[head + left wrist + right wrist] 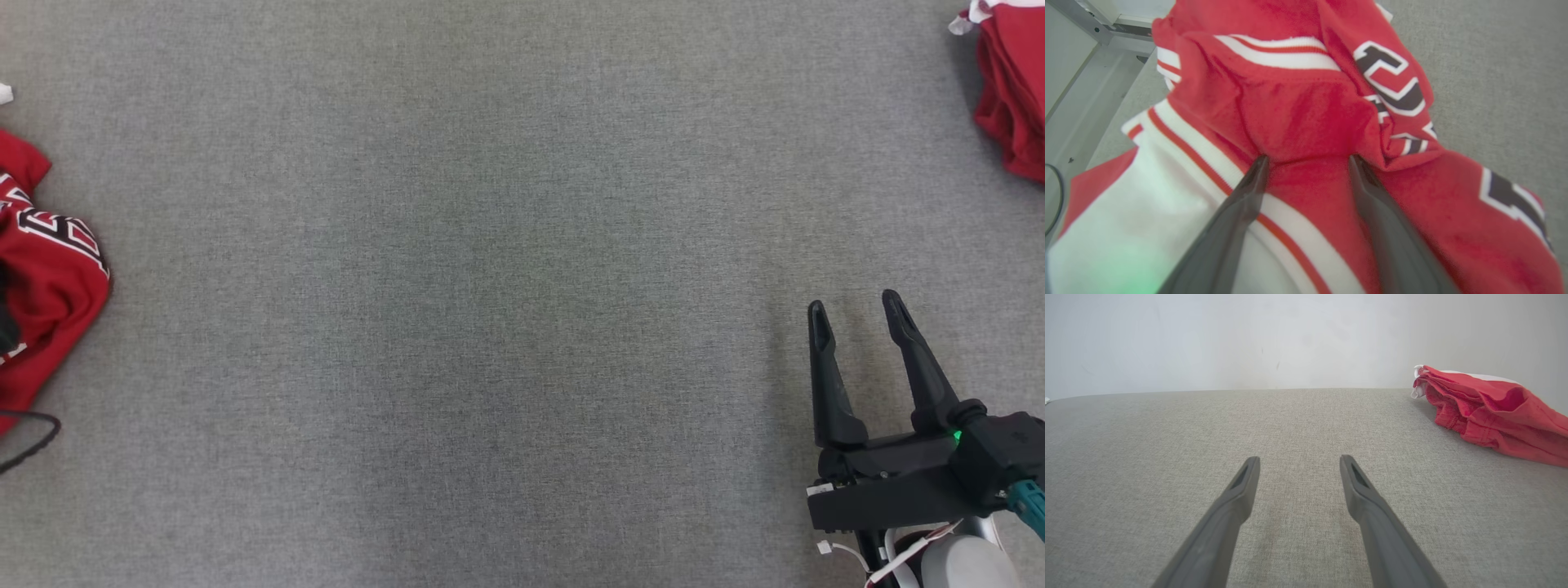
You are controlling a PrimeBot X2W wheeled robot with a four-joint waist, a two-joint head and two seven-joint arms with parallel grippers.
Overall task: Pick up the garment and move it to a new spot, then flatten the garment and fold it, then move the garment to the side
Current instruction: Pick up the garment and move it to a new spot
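Far left on the grey woven bench (490, 327) lies the crumpled red garment (57, 286), white-striped and black-lettered. Left gripper (1307, 158) spreads wide, tips at its soft folds; right gripper (853, 302) gapes empty.

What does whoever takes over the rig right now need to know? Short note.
Left gripper: open, fingers at a fold of the crumpled red jersey at the left edge, nothing clamped.
Right gripper: open, empty, over the bare grey surface.
A second red garment lies far right.
Done: nothing visible yet.
Left: grip jersey, move it, flatten, fold, set aside.
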